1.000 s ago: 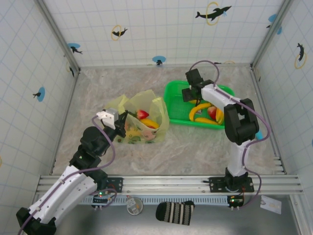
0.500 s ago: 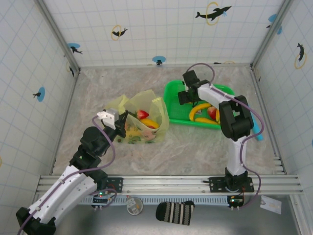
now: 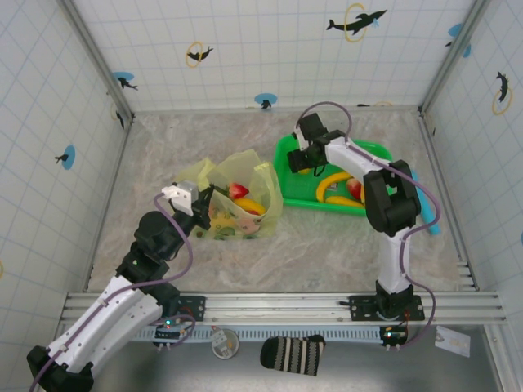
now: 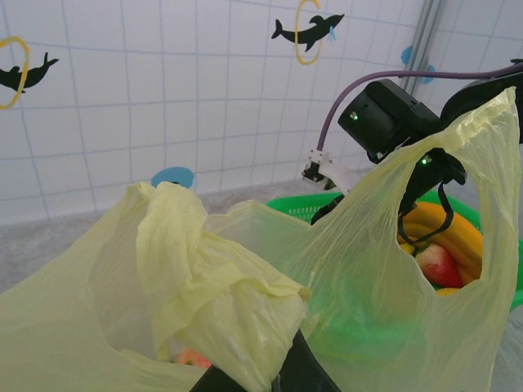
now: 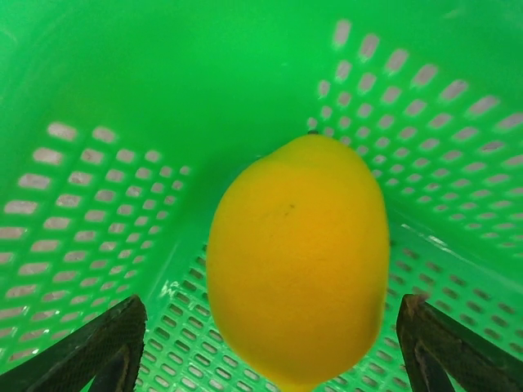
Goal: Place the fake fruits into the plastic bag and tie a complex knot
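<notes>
The yellow-green plastic bag [image 3: 237, 204] lies open mid-table, with a red strawberry [image 3: 239, 190] and an orange-yellow fruit [image 3: 252, 206] inside. My left gripper [image 3: 204, 201] is shut on the bag's near rim [image 4: 245, 327] and holds it up. Over the left end of the green basket [image 3: 288, 175], my right gripper [image 3: 304, 160] points down and is open. A yellow lemon [image 5: 294, 261] lies on the basket floor between its fingers [image 5: 106, 343], with a gap on each side. Bananas [image 3: 335, 181] and a red apple [image 3: 354, 188] lie further right in the basket.
A cyan cylinder [image 3: 431, 222] lies behind my right arm, near the right wall. Tiled walls close the table on three sides. A striped sock [image 3: 292, 354] rests below the front rail.
My right gripper has moved left across the basket to its left end, over the lemon. The left arm and the bag have not moved.
</notes>
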`<state>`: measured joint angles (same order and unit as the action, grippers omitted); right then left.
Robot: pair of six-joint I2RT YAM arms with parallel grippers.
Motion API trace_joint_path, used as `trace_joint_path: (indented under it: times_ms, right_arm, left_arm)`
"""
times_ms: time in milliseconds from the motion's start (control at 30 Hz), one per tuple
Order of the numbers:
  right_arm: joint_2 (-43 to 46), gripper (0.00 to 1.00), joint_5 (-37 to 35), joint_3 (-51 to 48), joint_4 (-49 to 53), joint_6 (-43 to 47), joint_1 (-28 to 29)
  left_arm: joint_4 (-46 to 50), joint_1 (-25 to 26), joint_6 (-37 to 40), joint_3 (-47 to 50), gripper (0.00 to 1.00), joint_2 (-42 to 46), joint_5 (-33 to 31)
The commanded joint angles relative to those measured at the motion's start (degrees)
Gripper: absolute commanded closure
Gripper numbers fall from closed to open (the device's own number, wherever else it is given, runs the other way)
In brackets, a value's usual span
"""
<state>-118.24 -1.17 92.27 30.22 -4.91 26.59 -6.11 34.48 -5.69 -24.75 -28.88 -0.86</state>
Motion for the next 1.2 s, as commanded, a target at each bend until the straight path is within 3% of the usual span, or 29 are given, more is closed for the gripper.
trace_joint_path:
  times_ms: [0,367,633,833,1167]
  right_arm:
    - [-2.97,0.16,-4.03,5.29,2.61,1.50,-0.22]
    - [-8.71,0.20,-1.64,9.08,2.89,-1.45,0.01]
    - [-6.32,0.38,-0.15,7.95,2.67,-2.45,-0.04]
    - [2.83,0.41,0.58,3.23,-0.78,-4.90,-0.48]
    - [28.72,0.44,0.47,-4.47,-10.29,-7.44,3.78]
  left_arm:
    - [-0.87,0.49,1.61,0.90,1.00,0.50,-0.19]
    - [-0.87,0.68,1.89,0.94,1.00,0.58,-0.37]
    - [-0.92,0.85,1.87,0.96,1.00,0.58,-0.42]
    - [-0.82,0.94,1.95,1.02,1.00,0.58,-0.63]
    - [-0.66,1.06,2.36,1.00,1.00,0.56,-1.27]
